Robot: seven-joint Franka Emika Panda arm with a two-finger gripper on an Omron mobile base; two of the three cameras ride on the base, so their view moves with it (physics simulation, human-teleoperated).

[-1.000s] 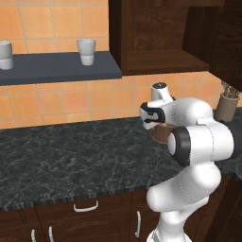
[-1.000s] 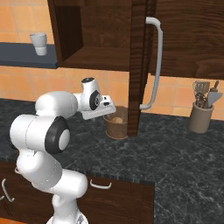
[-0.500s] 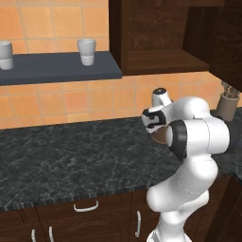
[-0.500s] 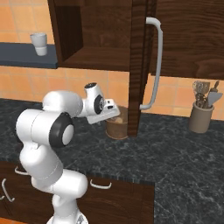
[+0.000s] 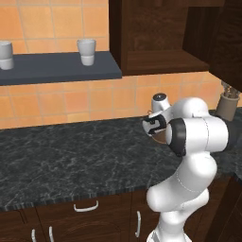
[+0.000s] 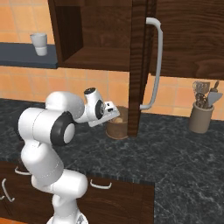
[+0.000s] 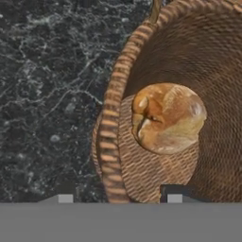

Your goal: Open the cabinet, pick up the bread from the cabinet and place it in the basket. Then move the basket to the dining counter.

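One bread roll lying inside basket on black counter, hand straddling rim, grip unclear

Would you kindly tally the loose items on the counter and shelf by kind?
Cups: 2
Basket: 1
Bread, lying in the basket: 1
Utensil holder: 1
Total: 5

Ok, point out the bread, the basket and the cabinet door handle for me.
bread [image 7: 168, 118]: hand view, middle of its golden crust.
basket [image 7: 109, 123]: hand view, woven rim on the near side.
handle [image 6: 159, 61]: right base view, upper stretch of the silver bar.
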